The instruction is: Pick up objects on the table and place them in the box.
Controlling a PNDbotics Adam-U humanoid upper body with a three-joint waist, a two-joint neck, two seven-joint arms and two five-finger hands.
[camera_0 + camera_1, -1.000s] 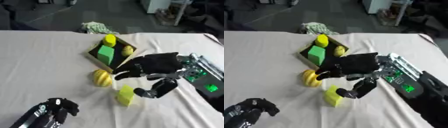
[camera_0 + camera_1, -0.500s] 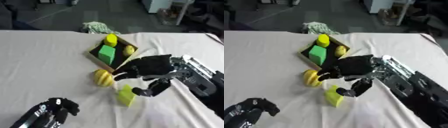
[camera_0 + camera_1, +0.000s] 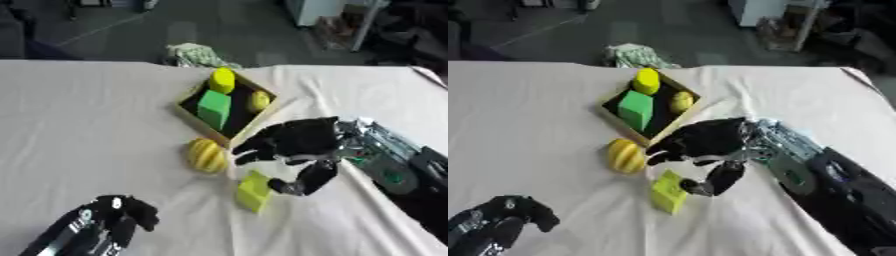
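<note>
At the lower left of the frame the left hand [image 3: 118,220] hovers over the white tablecloth [image 3: 87,125], its dark fingers curled in on themselves around nothing.

A little further up, just right of centre, a yellow-green block [image 3: 254,191] lies on the cloth. The right hand [image 3: 293,145] hangs over it, entering from the right edge on a black and silver arm [image 3: 389,162]. Its fingers are spread and only lightly bent, closed on nothing; the thumb [image 3: 306,181] reaches down and ends just beside the block's right side, though whether it touches cannot be told. The other fingers [image 3: 249,152] point left, toward a ribbed yellow fruit [image 3: 206,155] that lies just left of them.

Beyond the fruit and the hand, near the centre of the frame, sits the box [image 3: 194,114], a shallow wooden tray with a dark floor, turned cornerwise. Inside it stand a green block [image 3: 213,106], a yellow cylinder [image 3: 222,80] at the far corner, and a small yellow round object [image 3: 258,101] at the right.

At the table's far edge, upper centre, lies a crumpled pale green cloth [image 3: 194,54].
</note>
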